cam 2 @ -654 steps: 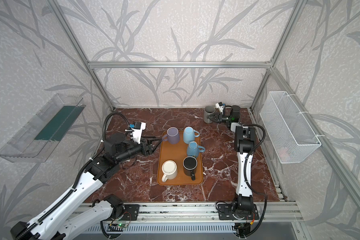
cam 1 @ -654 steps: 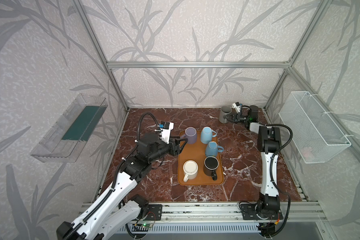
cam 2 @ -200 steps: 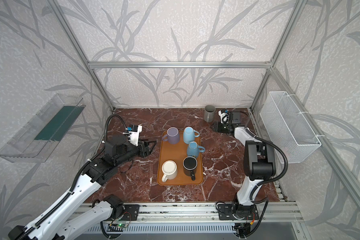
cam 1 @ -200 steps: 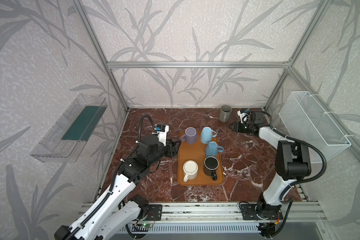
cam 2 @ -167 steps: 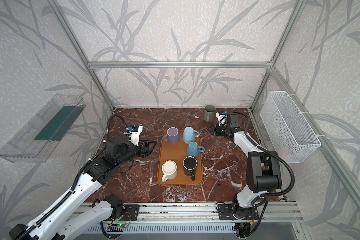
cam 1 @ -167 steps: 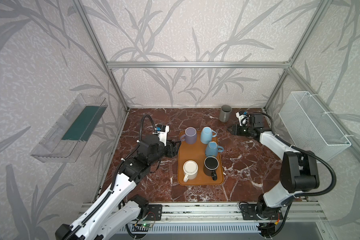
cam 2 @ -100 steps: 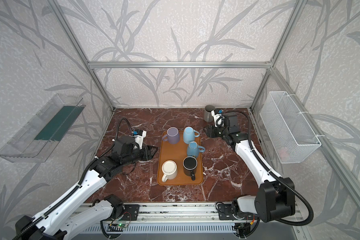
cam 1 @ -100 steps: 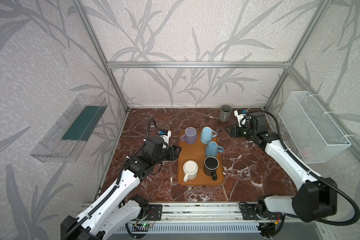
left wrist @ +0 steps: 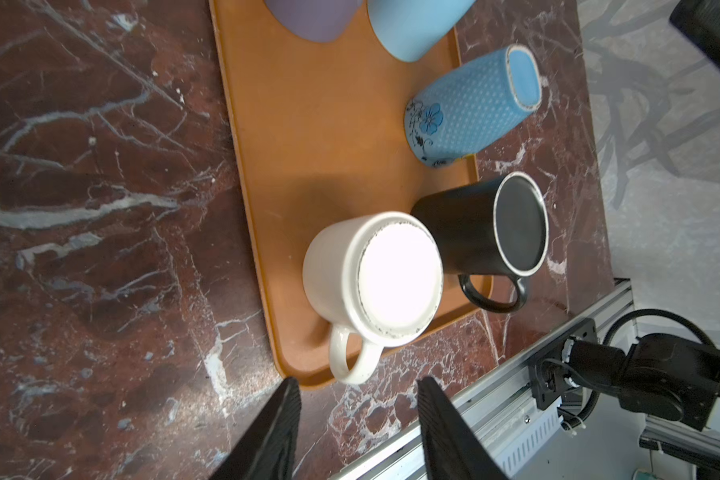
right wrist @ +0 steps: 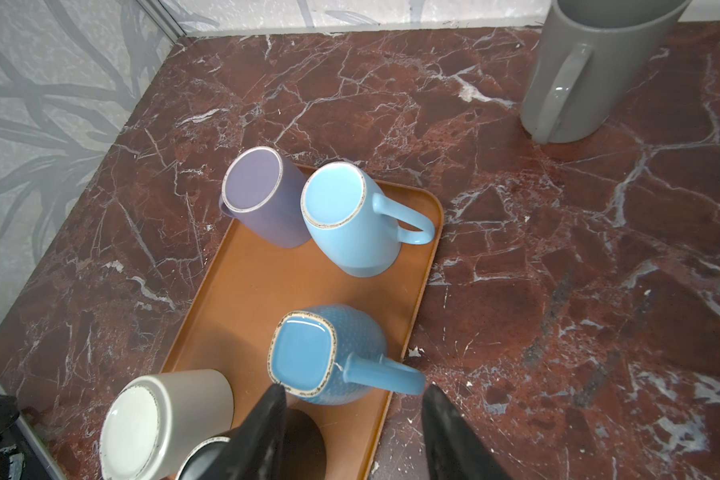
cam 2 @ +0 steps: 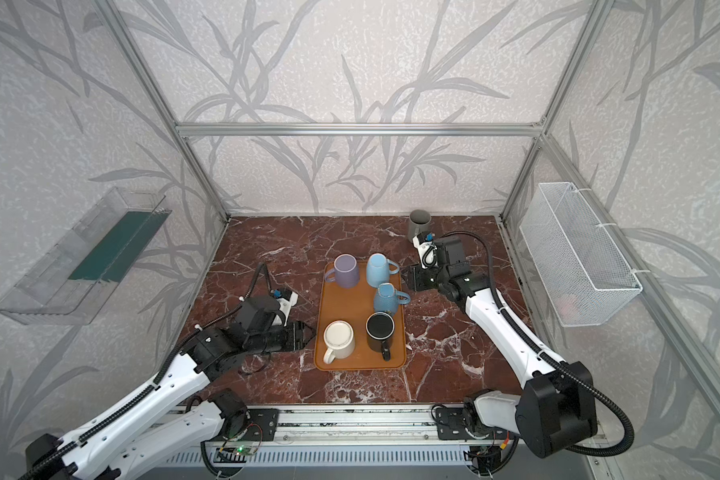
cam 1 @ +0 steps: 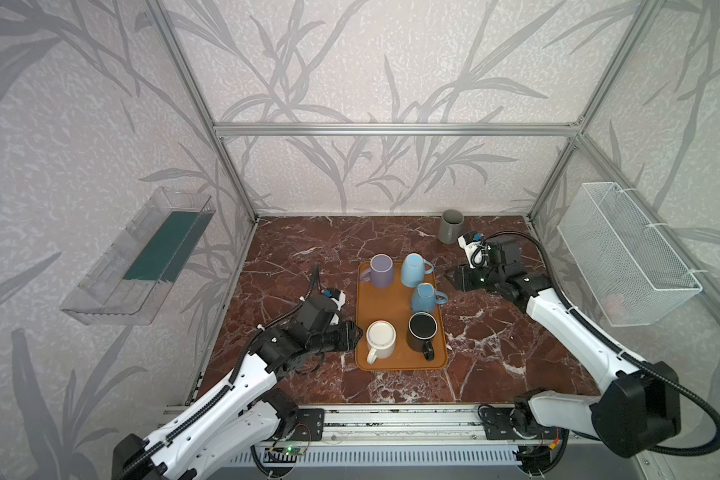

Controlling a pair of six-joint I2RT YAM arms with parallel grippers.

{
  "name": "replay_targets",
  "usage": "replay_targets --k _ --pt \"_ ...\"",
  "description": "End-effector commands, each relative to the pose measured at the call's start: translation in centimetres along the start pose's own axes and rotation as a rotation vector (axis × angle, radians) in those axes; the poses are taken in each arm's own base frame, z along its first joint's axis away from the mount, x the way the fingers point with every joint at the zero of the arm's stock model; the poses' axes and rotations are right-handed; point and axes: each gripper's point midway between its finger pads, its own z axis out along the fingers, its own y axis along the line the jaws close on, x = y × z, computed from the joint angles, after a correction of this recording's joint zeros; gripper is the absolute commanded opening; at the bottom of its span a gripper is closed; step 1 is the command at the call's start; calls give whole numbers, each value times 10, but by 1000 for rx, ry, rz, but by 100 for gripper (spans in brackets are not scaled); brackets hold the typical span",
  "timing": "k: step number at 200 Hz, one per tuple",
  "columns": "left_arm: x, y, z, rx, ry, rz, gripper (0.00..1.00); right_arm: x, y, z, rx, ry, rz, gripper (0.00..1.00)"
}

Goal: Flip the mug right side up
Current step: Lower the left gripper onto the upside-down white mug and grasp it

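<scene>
Marble table (cam 1: 300,257) with orange tray (cam 1: 385,303) at centre; carries five mugs, every one bottom-up. Near row: white mug (cam 1: 381,338) on the left, handle toward the front rail, and black mug (cam 1: 421,331) just beside it on the right. Left gripper (cam 1: 352,336) at the tray's left edge, pointing at the white mug and just short of it; jaws apart, nothing between them. Middle of the tray, against the right rim: dotted blue mug (cam 1: 424,297) with a flower print. Far row: purple mug (cam 1: 381,271) left, light blue mug (cam 1: 414,270) right, side by side. Right gripper (cam 1: 449,276) over bare marble off the tray's right side, level with the far row, pointing toward the tray; jaws apart and empty. Side walls: clear bin (cam 1: 142,266) on the left, holds a flat dark green sheet (cam 1: 165,245); white wire basket (cam 1: 624,257) on the right, holds a pale pinkish item (cam 1: 614,305) too blurred to identify. Farthest back, near the rear wall: grey mug (cam 1: 451,226), upright with its mouth up, alone on the marble, well apart from the tray
</scene>
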Motion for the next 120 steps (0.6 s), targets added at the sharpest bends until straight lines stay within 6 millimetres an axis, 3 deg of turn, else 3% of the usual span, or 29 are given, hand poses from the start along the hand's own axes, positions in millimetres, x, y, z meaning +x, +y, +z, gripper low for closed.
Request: replay_targets --k 1,120 --pt "17 10 5 -67 41 -35 49 4 0 1 9 7 -7 54" --pt "36 -12 34 -195 157 152 46 9 -1 -7 29 12 -11 56"
